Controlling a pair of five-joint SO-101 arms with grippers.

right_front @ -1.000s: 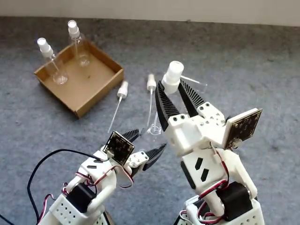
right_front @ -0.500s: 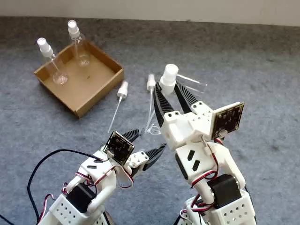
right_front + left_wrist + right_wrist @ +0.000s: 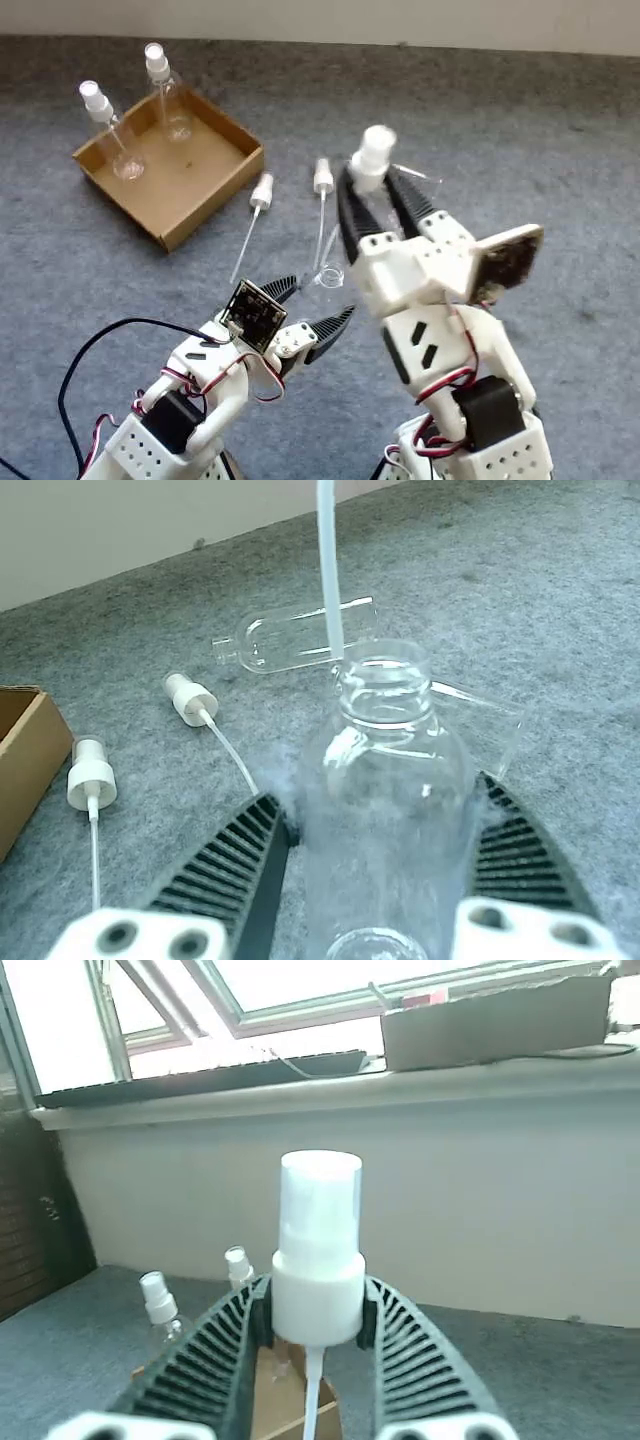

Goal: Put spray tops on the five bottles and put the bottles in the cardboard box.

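Observation:
My left gripper [image 3: 305, 310] [image 3: 378, 800] is shut on a clear bottle [image 3: 385, 780] held upright, its open neck [image 3: 330, 275] uppermost. My right gripper [image 3: 370, 180] [image 3: 317, 1305] is shut on a white spray top [image 3: 372, 155] [image 3: 318, 1250] above it. The top's thin tube [image 3: 330, 570] hangs down to the rim of the bottle's neck; I cannot tell whether its tip is inside. The cardboard box [image 3: 215, 205] sits at the far left with two capped bottles [image 3: 108, 125] [image 3: 165, 90] standing in it.
Two loose spray tops [image 3: 262, 190] [image 3: 323, 177] lie on the grey carpet between the box and the grippers. Two empty bottles [image 3: 300, 640] [image 3: 480, 720] lie on their sides beyond the held bottle. A pale wall runs along the carpet's far edge.
The right gripper with the spray top swung slightly left, then back right and a little higher. The left arm and its bottle stayed still.

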